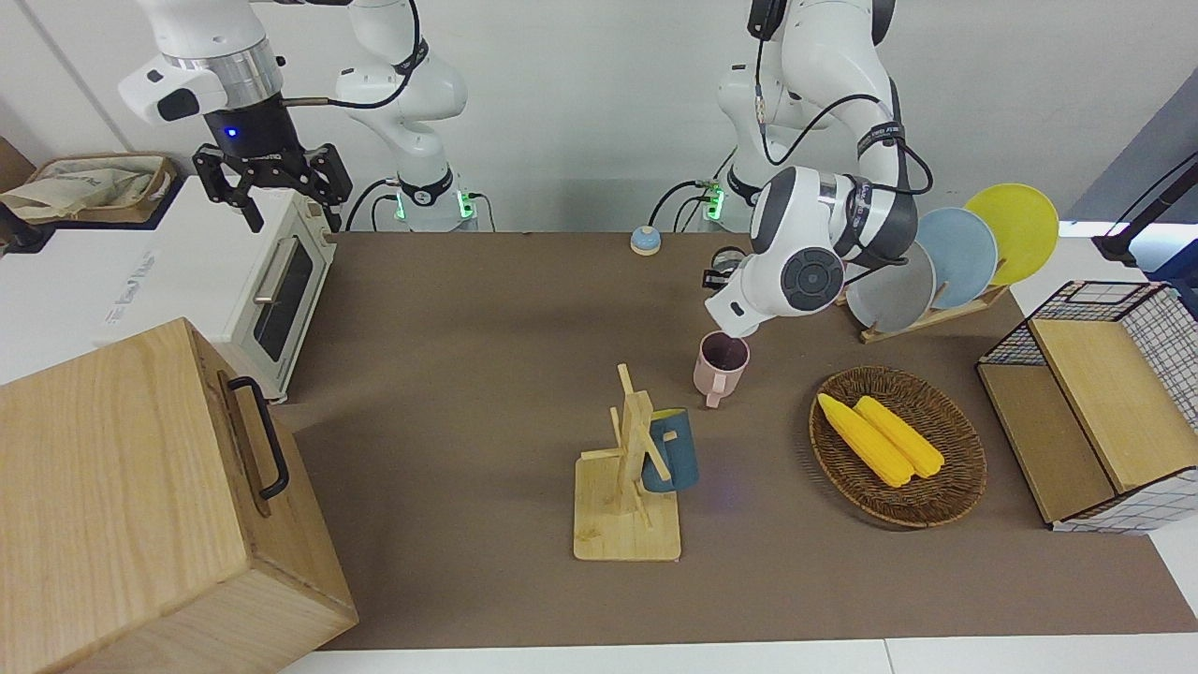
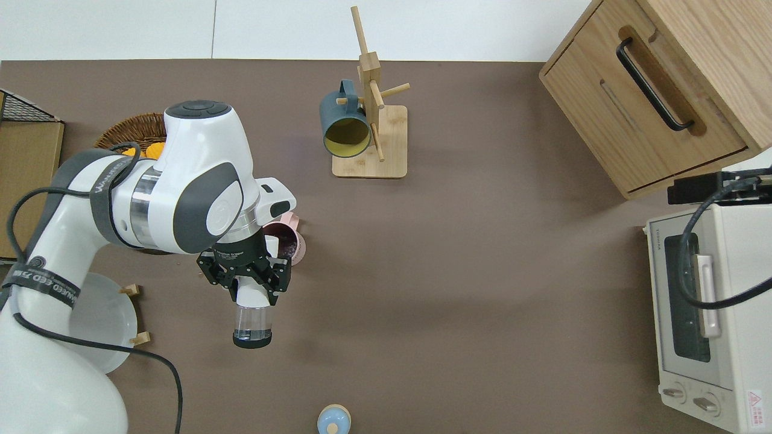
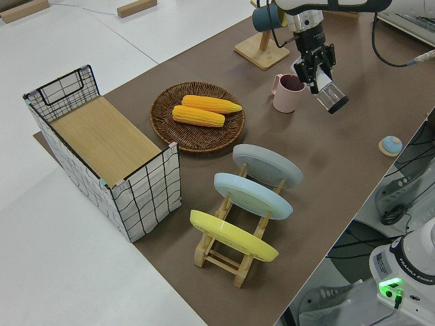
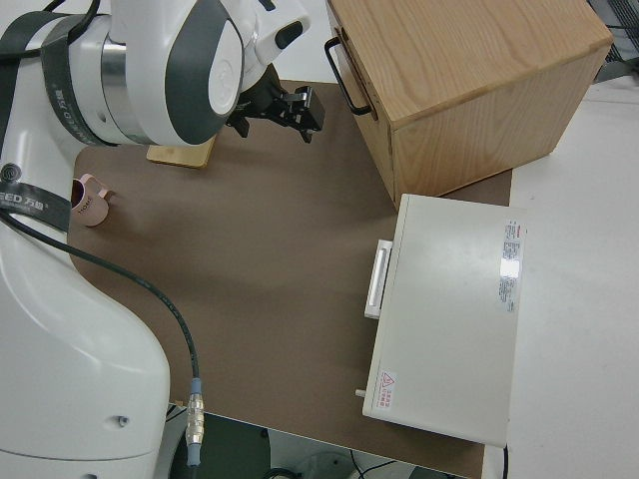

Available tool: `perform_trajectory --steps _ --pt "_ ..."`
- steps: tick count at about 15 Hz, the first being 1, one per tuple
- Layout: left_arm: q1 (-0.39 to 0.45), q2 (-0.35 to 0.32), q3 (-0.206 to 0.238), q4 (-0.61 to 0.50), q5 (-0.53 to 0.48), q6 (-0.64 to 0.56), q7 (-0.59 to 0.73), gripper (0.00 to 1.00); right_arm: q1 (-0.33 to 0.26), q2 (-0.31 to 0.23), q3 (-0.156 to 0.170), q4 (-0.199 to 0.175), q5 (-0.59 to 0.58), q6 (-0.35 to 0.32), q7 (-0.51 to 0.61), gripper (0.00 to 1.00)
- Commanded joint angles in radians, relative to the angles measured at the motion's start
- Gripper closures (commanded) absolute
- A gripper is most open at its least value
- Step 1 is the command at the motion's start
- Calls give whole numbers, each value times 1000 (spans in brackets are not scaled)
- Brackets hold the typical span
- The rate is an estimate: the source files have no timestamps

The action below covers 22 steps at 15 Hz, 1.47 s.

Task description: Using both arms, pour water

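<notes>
Left gripper (image 2: 252, 288) clamped on a white container (image 2: 253, 325) with a clear section and a black end, held tipped on its side, the open end toward the pink mug (image 2: 287, 241), the black end toward the robots. Some water shows pooled low in the container. Gripper is over bare brown table mat (image 2: 482, 301), just robot-side of the mug; the mug's rim sits right by the gripper's wrist. Mug stands upright on the mat, dark inside, handle pointing away from the robots.

Both arms: white jointed links, dark grey joint bands, silver wrist ring, black two-finger grippers. Left arm (image 2: 181, 199) carries a strap with writing on it, not readable. Right arm parked; right gripper (image 1: 271, 183) fingers spread apart, holding nothing.

Farther from the robots than the left gripper: wooden mug tree (image 2: 371, 102) with a dark blue mug (image 2: 344, 126) hung on a peg. Toward the left arm's end of the table: wicker basket (image 1: 945, 487) with two corn cobs (image 1: 880, 435), and a rack of plates (image 1: 945, 262). White toaster oven (image 2: 705, 313) at the right arm's end, "TOSHIBA" on its front, red warning sticker by the knobs. Wooden box (image 2: 651, 90) with a black handle beside the oven.
</notes>
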State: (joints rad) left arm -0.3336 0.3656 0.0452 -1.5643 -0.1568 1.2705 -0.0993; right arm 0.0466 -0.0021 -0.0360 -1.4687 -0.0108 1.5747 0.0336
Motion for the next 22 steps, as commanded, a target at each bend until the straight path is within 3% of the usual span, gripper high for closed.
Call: perform_trajectory --steps 1,9,13,18,22 --pt "4 -22 -1 18 -3 -49 -11 1000 -10 7 4 13 20 -13 -15 17" --pt "5 -86 -1 -52 -4 4 -10 1000 -10 7 4 13 20 -13 -15 17" --pt "2 -180 -1 -198 -4 133 -10 1000 -10 7 4 13 20 -13 -15 17" --pt "-4 -212 -2 -247 -4 209 -14 1000 -10 7 4 15 20 -13 -15 17" --pt "-10 -319 -4 -400 -4 384 -16 1000 -10 7 4 13 20 -13 -15 17"
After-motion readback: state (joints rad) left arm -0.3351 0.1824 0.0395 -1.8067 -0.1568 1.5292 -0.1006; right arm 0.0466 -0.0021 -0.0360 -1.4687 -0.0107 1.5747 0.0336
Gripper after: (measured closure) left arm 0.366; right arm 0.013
